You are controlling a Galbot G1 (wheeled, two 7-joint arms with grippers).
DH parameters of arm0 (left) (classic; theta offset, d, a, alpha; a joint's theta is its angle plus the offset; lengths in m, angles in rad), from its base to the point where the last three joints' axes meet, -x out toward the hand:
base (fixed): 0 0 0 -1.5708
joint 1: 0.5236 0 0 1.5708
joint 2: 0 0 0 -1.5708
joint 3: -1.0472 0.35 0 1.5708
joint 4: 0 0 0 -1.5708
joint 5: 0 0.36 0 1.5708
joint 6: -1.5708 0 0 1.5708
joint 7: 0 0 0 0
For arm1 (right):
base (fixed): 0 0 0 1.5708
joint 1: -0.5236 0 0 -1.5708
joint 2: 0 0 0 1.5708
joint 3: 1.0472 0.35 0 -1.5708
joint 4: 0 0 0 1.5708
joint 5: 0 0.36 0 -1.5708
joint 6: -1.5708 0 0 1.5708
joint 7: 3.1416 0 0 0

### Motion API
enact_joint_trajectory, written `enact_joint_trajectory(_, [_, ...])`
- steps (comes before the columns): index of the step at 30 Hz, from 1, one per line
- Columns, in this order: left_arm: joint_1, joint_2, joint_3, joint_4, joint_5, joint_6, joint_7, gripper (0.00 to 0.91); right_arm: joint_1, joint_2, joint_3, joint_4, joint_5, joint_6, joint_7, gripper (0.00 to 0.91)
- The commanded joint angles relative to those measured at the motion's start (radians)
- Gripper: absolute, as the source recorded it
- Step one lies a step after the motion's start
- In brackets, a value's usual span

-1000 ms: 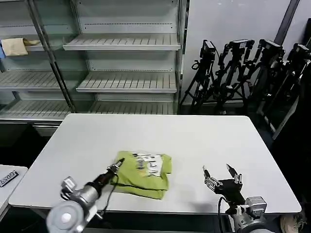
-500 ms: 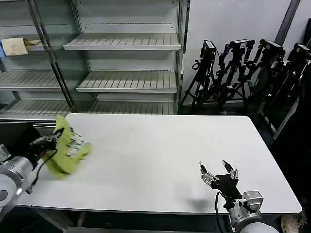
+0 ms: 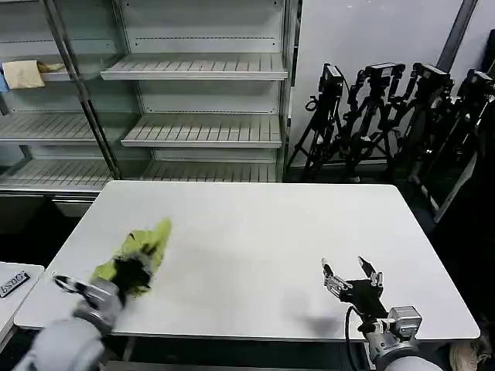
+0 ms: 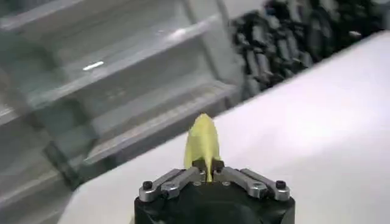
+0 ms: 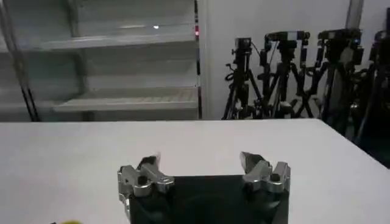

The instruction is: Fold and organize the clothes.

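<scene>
Left end effector [image 3: 133,268] clamps the T-shirt [image 3: 143,247] over the white table [image 3: 263,232] — right end effector [image 3: 352,277] spread apart — shelves [image 3: 197,100] behind.

White rectangular surface [image 3: 294,224], foreground. Grey metal shelving unit [image 3: 201,77] with slatted shelves along the far wall, a pale cream cloth [image 3: 23,73] on an upper left shelf. Cluster of black tripods [image 3: 387,116] at far right, against a plain white wall [image 3: 363,31].
</scene>
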Motion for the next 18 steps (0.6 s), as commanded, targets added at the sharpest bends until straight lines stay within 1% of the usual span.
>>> enact_joint_trajectory(1, [-0.134,-0.101,0.34,-0.051,0.195,-0.003,0.017,0.04,-0.032,0.017,0.01,0.002,-0.026,0.003,-0.001,0.907])
enact_joint_trajectory(3, [-0.188,-0.115,0.37,-0.033,0.097,0.021,0.007,0.04,-0.04,0.021,0.014,0.002,-0.034,0.005,-0.002,0.907])
enact_joint_trajectory(6, [-0.266,-0.153,0.43,0.038,0.037,0.032,-0.012,0.04,-0.052,0.025,0.022,0.004,-0.038,0.006,-0.003,0.907])
enact_joint_trajectory(12, [-0.399,-0.281,0.512,0.187,-0.102,0.041,-0.101,0.04,-0.065,0.024,0.041,0.017,-0.038,0.005,-0.002,0.907])
enact_joint_trajectory(13, [-0.426,-0.314,0.525,0.208,-0.147,0.042,-0.112,0.04,-0.068,0.023,0.045,0.02,-0.038,0.005,-0.003,0.907])
enact_joint_trajectory(16, [-0.466,-0.367,0.56,0.229,-0.175,0.036,-0.101,0.04,-0.073,0.019,0.052,0.022,-0.037,0.005,-0.003,0.907])
enact_joint_trajectory(18, [-0.485,-0.387,0.584,0.238,-0.191,0.031,-0.1,0.04,-0.074,0.017,0.055,0.022,-0.036,0.005,-0.003,0.907])
